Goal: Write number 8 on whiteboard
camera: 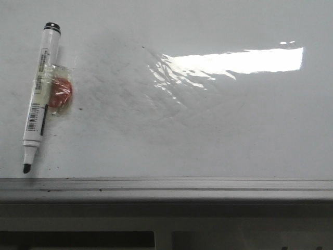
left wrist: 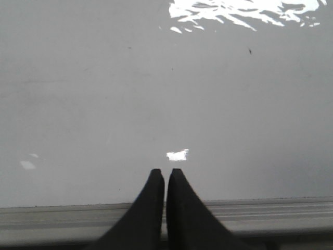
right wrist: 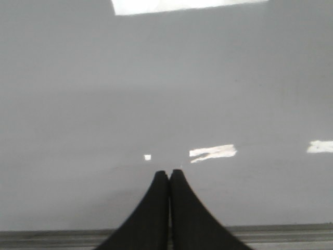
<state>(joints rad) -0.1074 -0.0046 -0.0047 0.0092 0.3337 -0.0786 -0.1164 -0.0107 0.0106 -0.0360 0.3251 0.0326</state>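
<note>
The whiteboard [camera: 208, 135] fills the front view, glossy white with faint grey smudges and a bright glare patch. A white marker [camera: 40, 94] with a black cap end and bare black tip lies on it at the left, tip toward the ledge [camera: 166, 185]. A red lump in clear tape [camera: 61, 94] is stuck to the marker's side. No number 8 shows on the board. My left gripper [left wrist: 165, 172] is shut and empty over the board near the ledge [left wrist: 270, 213]. My right gripper [right wrist: 169, 173] is shut and empty over bare board [right wrist: 166, 94]. Neither gripper shows in the front view.
The ledge runs along the board's lower edge, with a dark gap and a dark grey frame [camera: 164, 239] below it. Small dark specks dot the board near the marker.
</note>
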